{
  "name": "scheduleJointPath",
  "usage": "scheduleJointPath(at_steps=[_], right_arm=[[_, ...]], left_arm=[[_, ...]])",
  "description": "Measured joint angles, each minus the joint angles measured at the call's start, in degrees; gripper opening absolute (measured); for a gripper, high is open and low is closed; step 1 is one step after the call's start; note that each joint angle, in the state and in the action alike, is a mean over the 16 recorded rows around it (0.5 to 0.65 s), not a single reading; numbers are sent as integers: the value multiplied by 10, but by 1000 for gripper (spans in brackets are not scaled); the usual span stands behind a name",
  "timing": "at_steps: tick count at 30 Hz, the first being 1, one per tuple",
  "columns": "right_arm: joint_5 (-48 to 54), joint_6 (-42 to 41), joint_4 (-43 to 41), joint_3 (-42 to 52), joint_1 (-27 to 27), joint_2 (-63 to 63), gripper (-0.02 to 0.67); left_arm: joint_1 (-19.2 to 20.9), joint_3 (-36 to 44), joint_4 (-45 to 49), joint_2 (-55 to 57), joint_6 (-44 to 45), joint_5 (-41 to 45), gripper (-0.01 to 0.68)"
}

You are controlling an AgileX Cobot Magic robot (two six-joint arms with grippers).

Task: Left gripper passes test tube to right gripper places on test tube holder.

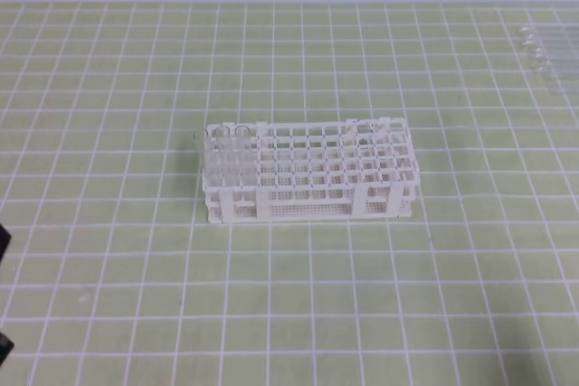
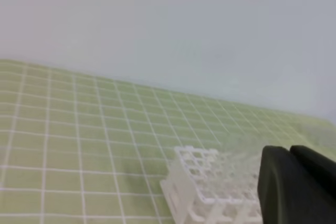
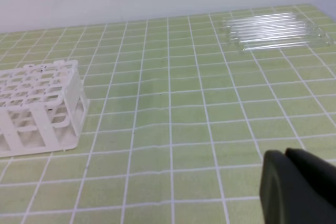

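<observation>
overhead and wrist views sharing rack

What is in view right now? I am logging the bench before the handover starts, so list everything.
test tube holder: one, white, middle of the mat; a few clear tubes seem to stand in its left end.
loose test tubes: a group, clear, lying side by side at the mat's far right; exact count unclear.
grid mat: one, green with white lines, under everything.
left gripper: one, black, shut, empty.
right gripper: one, black, shut, empty.
</observation>
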Motion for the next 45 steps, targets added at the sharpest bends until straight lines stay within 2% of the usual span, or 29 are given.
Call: scheduleJointPath(at_steps=[9,13,17,26,28,31,35,39,45], right_arm=[[0,0,0,0,0,0,-17],[0,0,0,0,0,0,-17],[0,0,0,0,0,1,-17],[0,0,0,0,0,1,-17],[0,0,0,0,0,1,-17],[0,0,0,0,0,1,-17],[0,0,0,0,0,1,-17],[0,0,0,0,0,1,-17],[0,0,0,0,0,1,-17]], left_arm=[[19,0,-14,-2,-41,14,-1],[24,-1,-105,-2,40,14,-1],[24,-1,-284,-2,241,25,-1],[41,-1,-843,-2,896,81,-1],[51,0,-922,-2,995,90,-1],[72,2,-1009,-3,1096,91,-1],[109,25,-1037,-12,1137,48,-1],[148,53,-1037,-33,1127,8,-1],[202,97,-1038,-86,1129,6,-1]])
